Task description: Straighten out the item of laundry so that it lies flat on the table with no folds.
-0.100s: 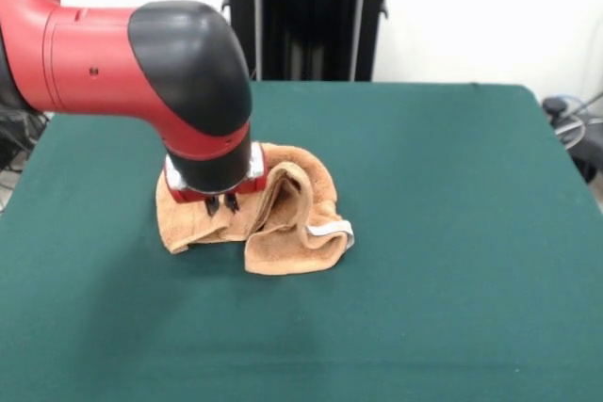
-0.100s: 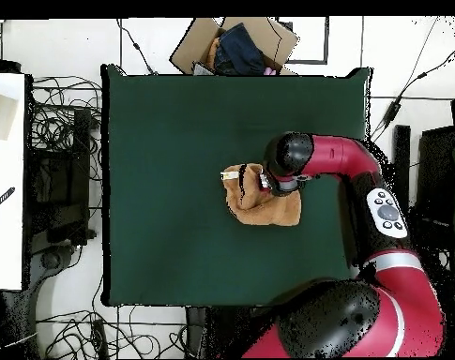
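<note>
Near surface (image 1: 452, 261) centre: towel (image 1: 283, 233) bunched, multiple folds.
Pincer (image 1: 222, 203) sits on towel's 9 o'clock side in front view, tips nearly together, apparently pinching cloth. Suggest lifting only slightly, drag outward toward 9, keep the 3 o'clock bulk anchored.

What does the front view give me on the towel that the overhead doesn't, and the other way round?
Front only: the gripper tips right at the towel, and its raised folds. Overhead only: the whole table outline, with the towel near its middle, and a cardboard box beyond one edge. Both: the towel bunched, not flat, under the arm.
</note>
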Motion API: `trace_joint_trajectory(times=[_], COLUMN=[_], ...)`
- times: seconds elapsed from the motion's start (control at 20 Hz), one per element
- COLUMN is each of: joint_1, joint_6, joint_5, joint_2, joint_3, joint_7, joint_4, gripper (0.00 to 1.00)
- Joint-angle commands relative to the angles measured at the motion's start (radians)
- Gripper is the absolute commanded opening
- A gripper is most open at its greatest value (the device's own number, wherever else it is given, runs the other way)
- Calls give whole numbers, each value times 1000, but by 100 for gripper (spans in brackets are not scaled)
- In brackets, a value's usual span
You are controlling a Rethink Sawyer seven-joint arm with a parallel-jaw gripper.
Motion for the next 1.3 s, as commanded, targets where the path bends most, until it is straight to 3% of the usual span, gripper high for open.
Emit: trace_joint_trajectory(times=[0.05, 0.25, 0.55, 0.95, 1.1, 1.3], joint_1=[75, 105, 190, 260, 268, 209], joint_6=[61, 79, 51, -15, -21, -51], joint_5=[75, 147, 185, 231, 240, 247], joint_2=[-178, -247, -326, -428, -434, -367], joint_3=[45, 33, -22, -79, -93, -76], joint_7=[9, 91, 188, 241, 239, 153], joint_4=[114, 179, 237, 344, 352, 326], gripper=[0, 0, 0, 0, 0, 0])
